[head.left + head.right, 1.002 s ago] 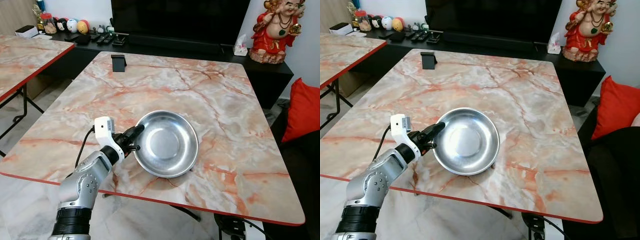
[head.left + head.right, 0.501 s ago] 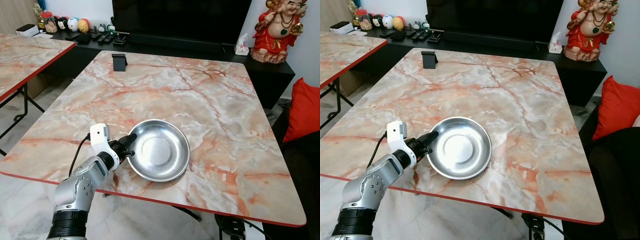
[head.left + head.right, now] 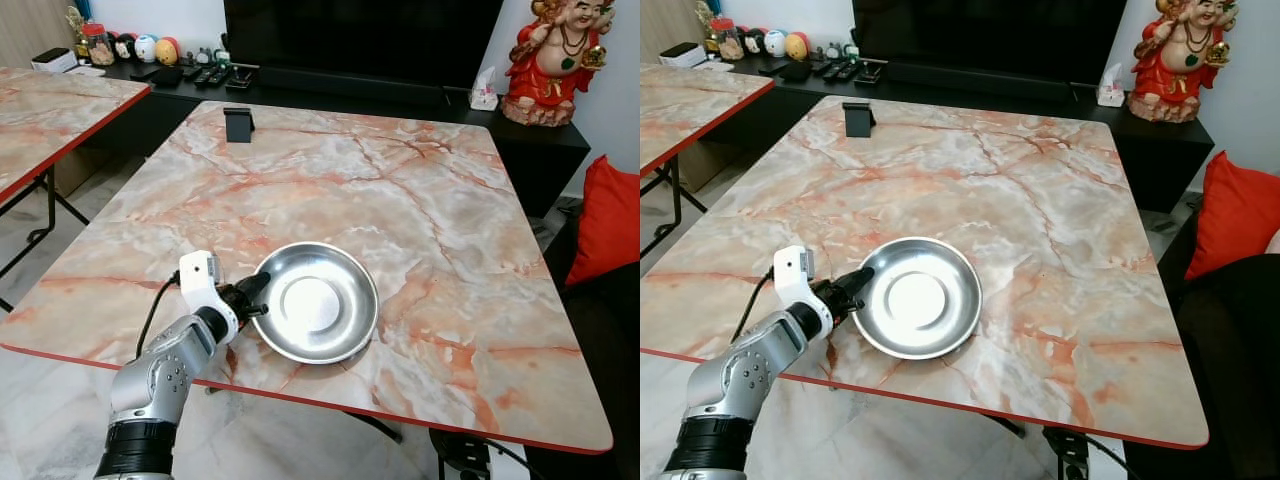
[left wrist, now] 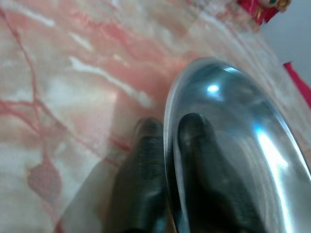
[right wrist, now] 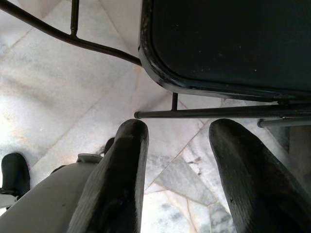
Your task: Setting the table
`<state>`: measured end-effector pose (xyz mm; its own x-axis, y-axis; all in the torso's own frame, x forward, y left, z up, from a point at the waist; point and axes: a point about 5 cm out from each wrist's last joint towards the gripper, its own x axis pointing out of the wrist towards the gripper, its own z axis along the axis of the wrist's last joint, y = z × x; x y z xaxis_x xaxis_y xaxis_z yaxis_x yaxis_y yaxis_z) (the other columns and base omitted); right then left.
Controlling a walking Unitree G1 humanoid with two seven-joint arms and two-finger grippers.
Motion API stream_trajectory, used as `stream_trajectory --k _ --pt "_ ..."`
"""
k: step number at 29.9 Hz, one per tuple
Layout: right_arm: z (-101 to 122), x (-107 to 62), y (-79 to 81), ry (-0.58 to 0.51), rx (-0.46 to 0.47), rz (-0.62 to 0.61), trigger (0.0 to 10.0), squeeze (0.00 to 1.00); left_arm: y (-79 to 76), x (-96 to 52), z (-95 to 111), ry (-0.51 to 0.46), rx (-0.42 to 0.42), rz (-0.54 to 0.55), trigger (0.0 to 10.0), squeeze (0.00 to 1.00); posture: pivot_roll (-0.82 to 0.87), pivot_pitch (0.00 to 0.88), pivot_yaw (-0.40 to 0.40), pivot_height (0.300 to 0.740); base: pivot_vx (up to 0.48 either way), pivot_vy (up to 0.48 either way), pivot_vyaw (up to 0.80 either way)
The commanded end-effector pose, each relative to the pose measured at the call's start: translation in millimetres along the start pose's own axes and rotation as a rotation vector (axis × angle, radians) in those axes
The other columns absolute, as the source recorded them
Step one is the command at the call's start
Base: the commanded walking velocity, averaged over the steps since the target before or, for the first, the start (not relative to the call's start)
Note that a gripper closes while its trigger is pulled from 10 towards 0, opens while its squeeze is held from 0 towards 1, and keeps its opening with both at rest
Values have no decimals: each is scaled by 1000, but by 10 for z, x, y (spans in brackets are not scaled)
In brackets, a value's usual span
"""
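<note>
A shiny steel bowl is near the front edge of the marble table. My left gripper is shut on the bowl's left rim. In the left wrist view one black finger lies outside the rim and the other sits inside the bowl. My right gripper hangs open low beside me, with tiled floor beyond its fingers.
A small black stand sits at the table's far left edge. Behind the table are a dark TV console with remotes and figurines and a red statue. A second marble table is to the left, a red cushion to the right.
My left gripper has carried the bowl down and toward the table's front edge, from tilted and raised to lower and less tilted. The grip on the rim is unchanged.
</note>
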<state>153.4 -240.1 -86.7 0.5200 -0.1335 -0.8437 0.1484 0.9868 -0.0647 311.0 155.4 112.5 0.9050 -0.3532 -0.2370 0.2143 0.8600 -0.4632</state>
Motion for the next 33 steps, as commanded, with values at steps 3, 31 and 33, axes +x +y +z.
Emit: stream_trajectory --k 3,31,33 --pt "-15 -4 -19 6 1 -8 10000 0 26 3 -37 24 11 30 10000 812 90 0 -51 727 0 0 0" --pt "6 -3 -19 -15 20 -19 10000 0 -20 -109 256 -308 650 118 10000 0 80 0 -59 727 0 0 0" --pt "3 -4 -22 -15 22 -23 10000 0 -18 -110 245 -317 646 127 10000 0 81 0 -60 727 0 0 0"
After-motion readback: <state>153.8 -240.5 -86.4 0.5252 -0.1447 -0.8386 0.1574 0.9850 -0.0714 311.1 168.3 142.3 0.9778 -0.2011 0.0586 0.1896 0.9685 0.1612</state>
